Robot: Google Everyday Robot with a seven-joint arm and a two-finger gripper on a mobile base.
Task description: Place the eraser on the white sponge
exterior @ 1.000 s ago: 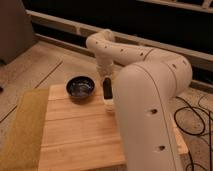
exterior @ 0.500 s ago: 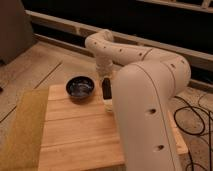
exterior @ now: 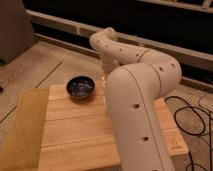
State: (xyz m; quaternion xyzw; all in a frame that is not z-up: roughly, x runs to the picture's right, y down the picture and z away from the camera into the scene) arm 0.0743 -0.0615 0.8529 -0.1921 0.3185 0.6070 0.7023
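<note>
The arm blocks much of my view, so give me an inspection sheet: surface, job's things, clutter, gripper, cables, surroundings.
Surface: wooden table, with a yellowish mat along its left side.
Job's things: eraser and sponge, nothing seen; the arm covers the table's right part.
Clutter: black bowl on the table's far side.
Gripper: gripper raised, just right of the bowl, mostly hidden behind the arm.
Cables: black cables looped on the floor to the right.
Surroundings: concrete floor; dark wall with a rail behind.
</note>
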